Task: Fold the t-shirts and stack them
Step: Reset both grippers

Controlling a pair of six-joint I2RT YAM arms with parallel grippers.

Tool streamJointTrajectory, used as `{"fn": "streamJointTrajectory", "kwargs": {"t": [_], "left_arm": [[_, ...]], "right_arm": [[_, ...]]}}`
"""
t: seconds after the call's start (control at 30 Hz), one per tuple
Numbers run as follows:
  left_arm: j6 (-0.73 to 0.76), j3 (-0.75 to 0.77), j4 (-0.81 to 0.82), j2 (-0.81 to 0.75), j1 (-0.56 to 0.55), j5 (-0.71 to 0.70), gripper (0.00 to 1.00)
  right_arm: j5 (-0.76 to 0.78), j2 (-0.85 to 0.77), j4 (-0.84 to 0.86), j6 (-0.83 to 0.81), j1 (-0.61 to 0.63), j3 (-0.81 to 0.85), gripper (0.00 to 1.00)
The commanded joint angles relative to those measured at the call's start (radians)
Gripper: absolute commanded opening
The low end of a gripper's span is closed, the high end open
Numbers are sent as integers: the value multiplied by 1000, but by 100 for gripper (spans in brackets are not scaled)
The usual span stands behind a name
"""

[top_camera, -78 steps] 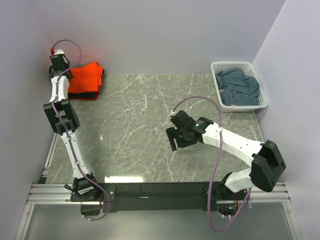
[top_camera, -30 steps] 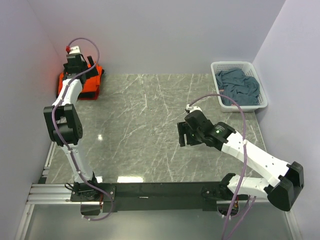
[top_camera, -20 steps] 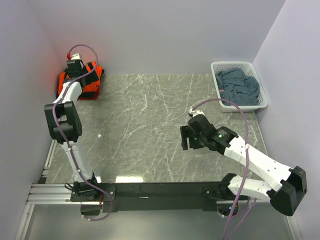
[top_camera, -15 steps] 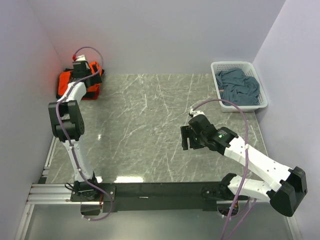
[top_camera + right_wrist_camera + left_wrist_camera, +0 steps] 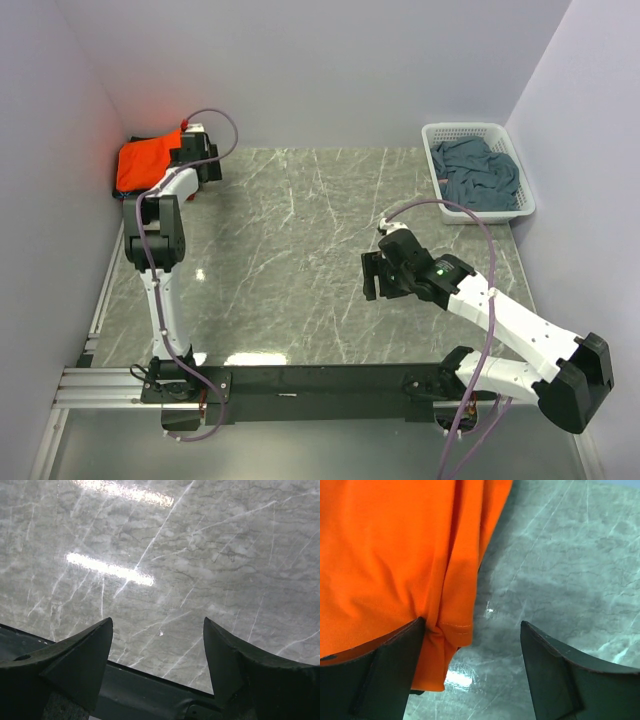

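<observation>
Though wide at the orange t-shirt (image 5: 385,555) hem, left claw (image 5: 472,625) beside bare marble (image 5: 560,555).

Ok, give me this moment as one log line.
left gripper open at edge of orange t-shirt | right gripper open, empty, over table | blue-grey t-shirt crumpled in basket

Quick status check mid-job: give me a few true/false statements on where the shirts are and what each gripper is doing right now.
1. The blue-grey t-shirt lies inside the white basket. True.
2. The right gripper holds a shirt. False: it is open with nothing between its fingers, above the marble table.
3. The orange t-shirt sits in the table's far left corner. True.
4. The left gripper is shut on the orange t-shirt. False: its jaws stand apart at the shirt's edge.
</observation>
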Motion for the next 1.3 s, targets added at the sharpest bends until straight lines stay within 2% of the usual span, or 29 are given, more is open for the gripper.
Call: {"fn": "streamJointTrajectory", "kwargs": {"t": [0.0, 0.13, 0.37, 0.57, 0.73, 0.8, 0.97, 1.13, 1.27], "left_arm": [[-49, -37, -63, -28, 6, 27, 83], [-60, -106, -60, -112, 8, 34, 83], [-150, -159, -132, -342, -9, 192, 89], [-298, -251, -222, -647, -60, 263, 92], [-373, -394, -329, -986, -78, 275, 96], [-391, -461, -371, -1147, -79, 220, 99], [-419, -589, -524, -1500, -79, 32, 100], [-503, -695, -635, -1743, -86, -122, 99], [-496, -817, -618, -1934, -90, -154, 99]], "right_arm": [[-5, -6, 27, -6, -7, -9, 79], [9, -43, 21, -5, -7, -8, 79], [96, -138, -14, 0, -12, 29, 79], [245, -244, -87, 32, -19, 97, 80], [472, -362, -167, 83, -22, 164, 81], [547, -434, -187, 87, -23, 179, 82], [656, -617, -169, 61, -22, 149, 89], [694, -791, -103, 24, -22, 52, 91], [714, -904, -49, 9, -22, -27, 91]]}}
